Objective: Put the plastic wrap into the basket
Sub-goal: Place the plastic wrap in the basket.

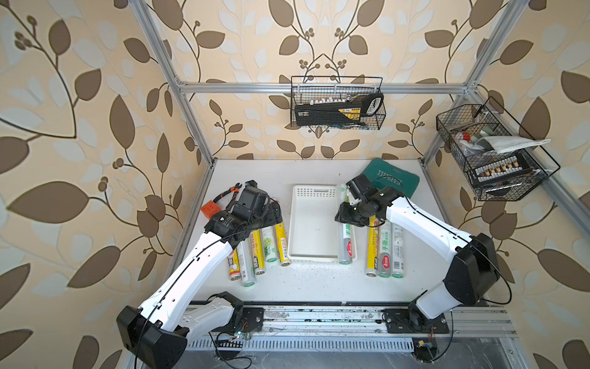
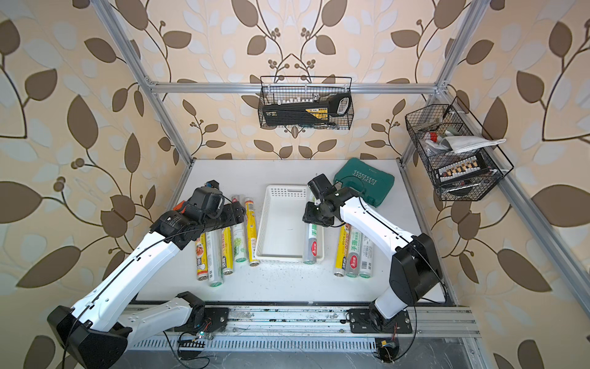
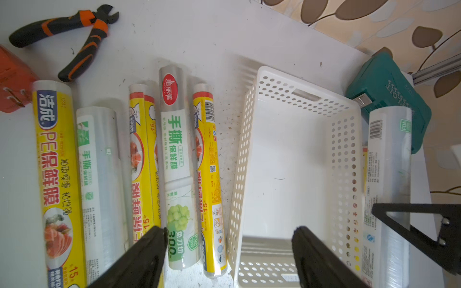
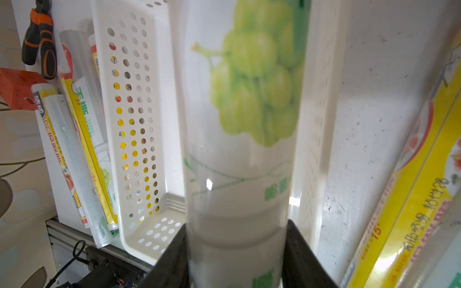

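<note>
Tabletop (image 1: 319,282): nine plastic wrap rolls (image 1: 281,242), one basket (image 1: 314,191)

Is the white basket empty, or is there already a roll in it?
Empty: the basket floor shows bare in both top views. The right gripper holds a roll along one long rim, not lying inside.

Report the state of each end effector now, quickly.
Left end effector: open, holding nothing.
Right end effector: closed on the grape-print plastic wrap roll.
</note>
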Available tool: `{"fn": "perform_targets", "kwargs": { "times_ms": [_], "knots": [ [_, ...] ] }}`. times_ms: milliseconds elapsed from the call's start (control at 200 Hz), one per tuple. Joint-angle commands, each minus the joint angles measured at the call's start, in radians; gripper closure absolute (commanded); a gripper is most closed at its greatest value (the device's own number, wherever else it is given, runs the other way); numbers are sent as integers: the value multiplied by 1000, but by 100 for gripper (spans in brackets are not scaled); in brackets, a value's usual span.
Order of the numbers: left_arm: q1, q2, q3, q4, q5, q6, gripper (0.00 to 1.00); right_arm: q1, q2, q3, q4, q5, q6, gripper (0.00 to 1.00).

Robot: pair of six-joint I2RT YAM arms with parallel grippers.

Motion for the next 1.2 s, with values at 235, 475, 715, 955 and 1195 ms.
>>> {"fn": "perform_targets", "kwargs": {
  "times_ms": [235, 475, 715, 955, 1195],
  "knots": [
    [-5, -27, -11, -42, -51, -17, 11, 3, 136, 112, 41, 64, 2, 59],
    [-5, -35, 26, -80, -69, -12, 11, 0, 236, 160, 17, 87, -23, 59],
    [-5, -37, 13, -69, -49, -11, 10, -5, 286, 162, 11, 131, -43, 59],
    [-4, -28, 7, -63, -42, -14, 10, -8, 315, 155, 3, 158, -56, 59],
    [-4, -25, -6, -59, -31, -7, 9, -21, 316, 122, -7, 214, -85, 59]
  ]
}}
